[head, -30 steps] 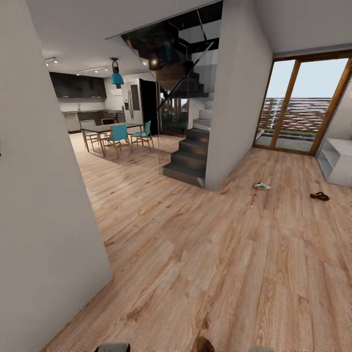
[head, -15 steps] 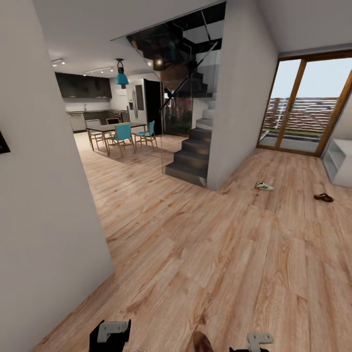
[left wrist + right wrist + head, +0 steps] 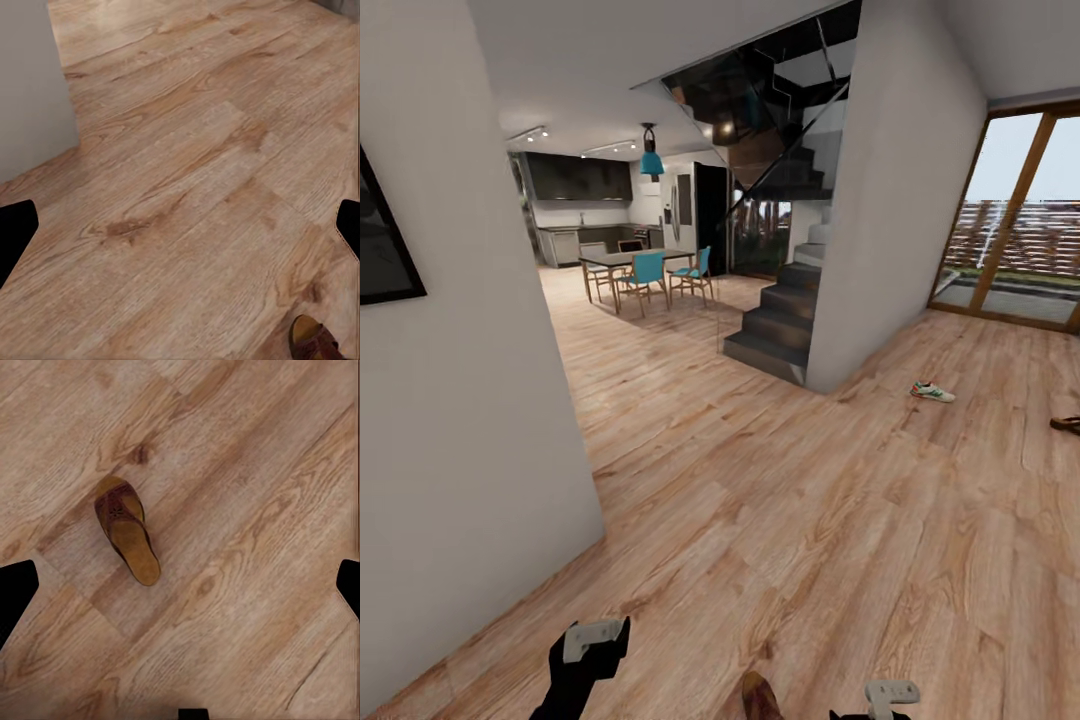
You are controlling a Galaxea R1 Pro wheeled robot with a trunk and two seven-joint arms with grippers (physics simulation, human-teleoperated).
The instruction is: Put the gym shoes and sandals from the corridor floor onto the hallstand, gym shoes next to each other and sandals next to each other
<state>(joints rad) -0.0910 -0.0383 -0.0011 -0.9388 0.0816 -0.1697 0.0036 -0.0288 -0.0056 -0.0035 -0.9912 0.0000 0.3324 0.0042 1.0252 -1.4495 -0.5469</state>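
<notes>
We see one sandal (image 3: 126, 529) flat on the floor (image 3: 780, 520) between our claws, both spread wide with nothing in them. A gym shoe (image 3: 932, 392) lies near the stairs (image 3: 780, 325), another sandal (image 3: 1067, 425) beyond it.

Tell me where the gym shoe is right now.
In the head view, one gym shoe lies on the corridor floor at right, just beyond the stairwell wall's corner.

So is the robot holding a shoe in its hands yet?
No, nothing is held. The left gripper and right gripper both hang open over the floor. The nearest sandal lies on the planks, untouched.
</notes>
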